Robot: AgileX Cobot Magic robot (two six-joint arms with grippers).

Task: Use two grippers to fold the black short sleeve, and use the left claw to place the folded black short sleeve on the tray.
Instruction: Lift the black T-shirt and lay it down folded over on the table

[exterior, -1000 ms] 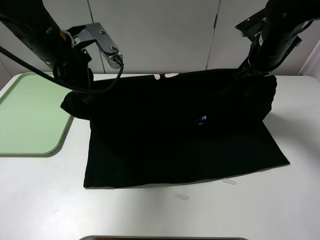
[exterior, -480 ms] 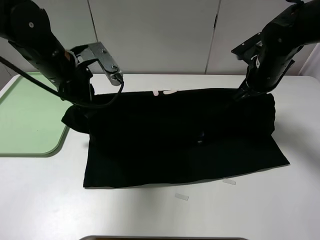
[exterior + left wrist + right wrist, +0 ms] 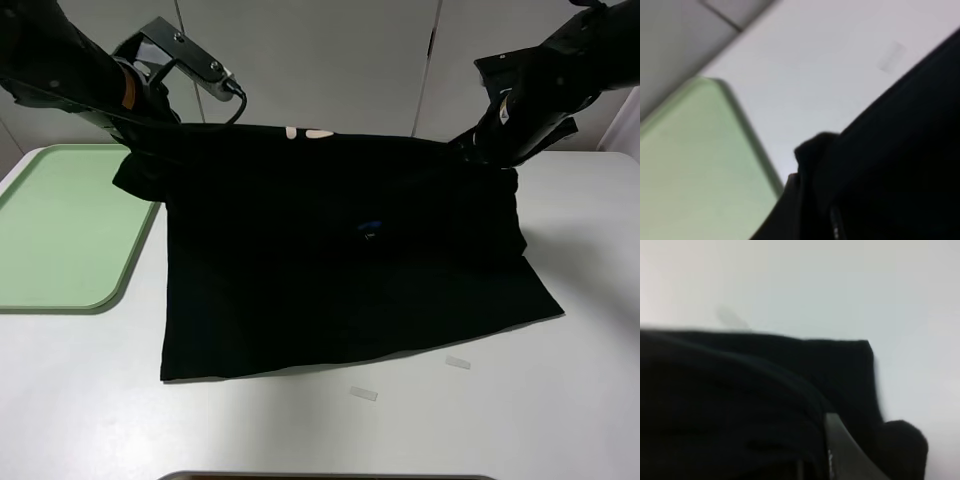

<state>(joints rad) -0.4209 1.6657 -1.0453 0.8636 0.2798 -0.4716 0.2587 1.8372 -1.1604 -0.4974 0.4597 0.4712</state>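
Both left pincer [image 3: 148, 132] and right pincer [image 3: 482, 142] clench the black short sleeve [image 3: 340, 270], stretched crosswise, hem nearward.

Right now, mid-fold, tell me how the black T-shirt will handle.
Likely floppy: the black T-shirt drapes from its raised far edge down to the table. Probably prone to bunching: its sleeve hangs crumpled by the tray.

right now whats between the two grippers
The black short sleeve, its lifted edge stretched from the left gripper to the right gripper, pale lettering showing; clear in the exterior high view.
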